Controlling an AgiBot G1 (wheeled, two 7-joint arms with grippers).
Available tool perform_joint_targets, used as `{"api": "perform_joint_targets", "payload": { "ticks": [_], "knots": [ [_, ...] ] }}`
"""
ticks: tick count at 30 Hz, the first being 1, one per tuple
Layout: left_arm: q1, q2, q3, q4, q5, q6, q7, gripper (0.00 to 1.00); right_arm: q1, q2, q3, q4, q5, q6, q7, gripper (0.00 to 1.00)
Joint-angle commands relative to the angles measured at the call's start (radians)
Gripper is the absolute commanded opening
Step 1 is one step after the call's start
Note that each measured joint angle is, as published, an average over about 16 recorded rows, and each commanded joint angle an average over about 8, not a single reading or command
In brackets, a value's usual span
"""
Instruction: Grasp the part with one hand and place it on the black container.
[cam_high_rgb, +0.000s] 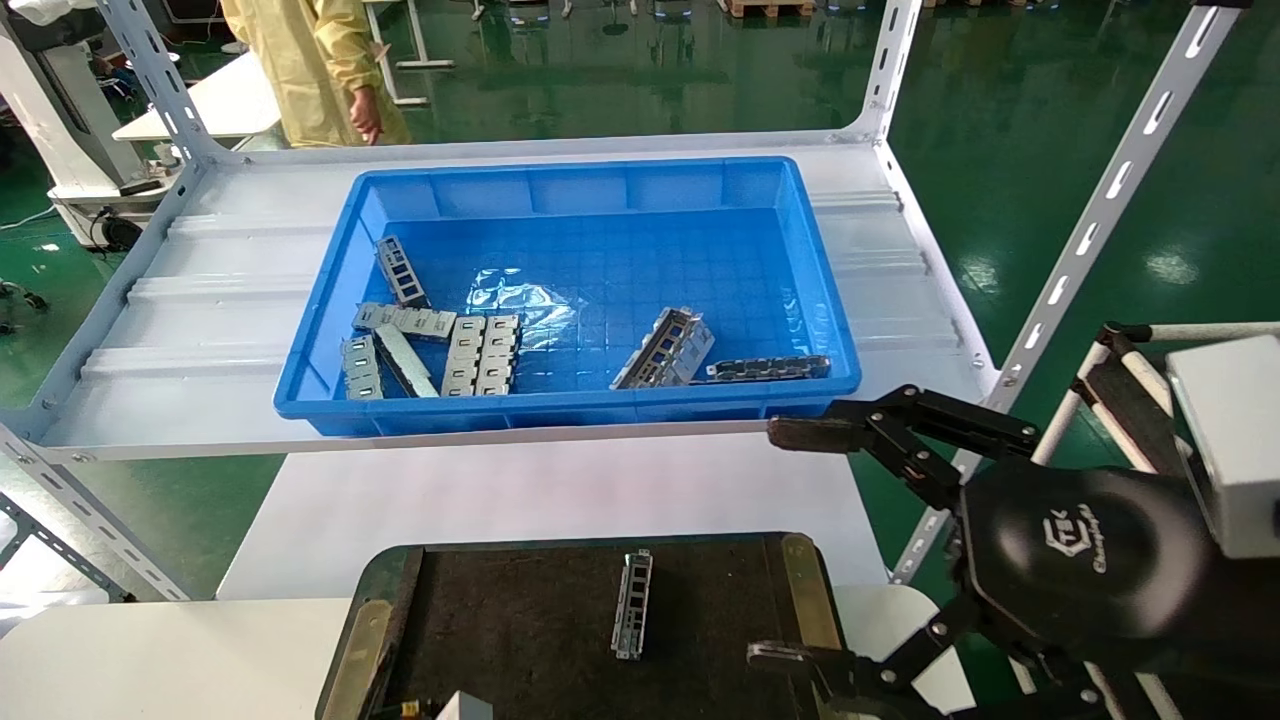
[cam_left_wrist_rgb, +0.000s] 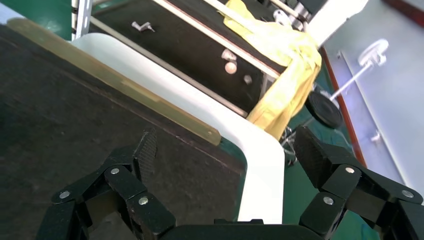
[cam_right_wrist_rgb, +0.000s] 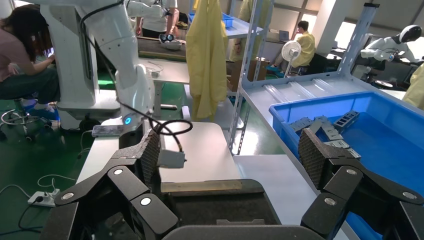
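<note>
Nearest, the right gripper (cam_high_rgb: 800, 545) hangs with jaws wide open and empty, just right of the flat black felt container (cam_high_rgb: 520, 640). The narrow silver channel part (cam_high_rgb: 632, 604) already lies there, long axis pointing away from the robot. The left gripper (cam_left_wrist_rgb: 225, 165), equally open, hovers over the container's edge.

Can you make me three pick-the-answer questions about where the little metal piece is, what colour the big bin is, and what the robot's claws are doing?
1. Where does the part lie?
A. on the black container
B. in the right gripper
C. on the floor

2. What colour is the bin that holds the other metal pieces?
A. red
B. blue
C. yellow

3. How is the right gripper?
A. shut on a part
B. open and empty
C. inside the bin

Answers: 1 A, the part rests flat on the dark tray. 2 B, its walls are blue. 3 B, its fingers are spread wide with nothing between them, beside the tray. The left gripper is open too.
</note>
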Motion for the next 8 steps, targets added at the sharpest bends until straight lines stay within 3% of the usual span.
{"api": "perform_joint_targets", "payload": {
  "ticks": [1,8],
  "knots": [
    [-0.055,0.000,0.042,0.007,0.056,-0.020,-0.081,1.00,0.000,0.000,0.000,0.000,0.000,0.000,0.000,1.00],
    [-0.088,-0.008,0.055,0.009,0.076,-0.038,-0.111,1.00,0.000,0.000,0.000,0.000,0.000,0.000,0.000,1.00]
  ]
}}
